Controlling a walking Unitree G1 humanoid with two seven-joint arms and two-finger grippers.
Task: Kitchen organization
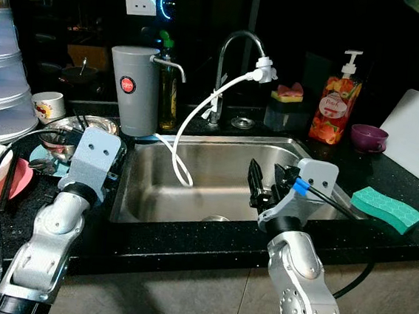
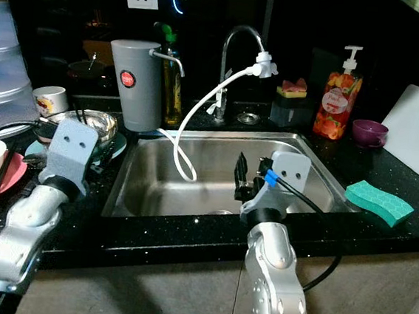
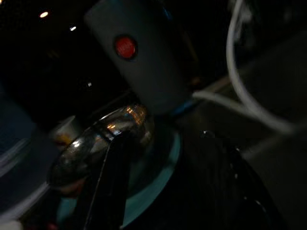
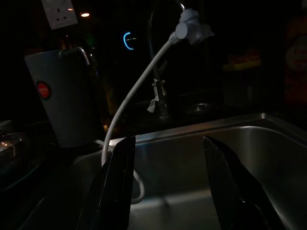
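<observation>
Right gripper (image 1: 260, 183) hangs over the front of the steel sink (image 1: 218, 139), fingers spread apart with nothing between them. Left gripper (image 3: 158, 158) is left of the sink, aimed at a metal bowl (image 1: 86, 125) on a teal plate (image 3: 165, 165); can't tell how its fingers stand. Green sponge (image 1: 387, 209) lies right of the sink.

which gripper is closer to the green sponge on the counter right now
Right. The right gripper hangs open over the sink, just across its rim from the green sponge. The left gripper sits over the dishes on the far side of the sink.
</observation>
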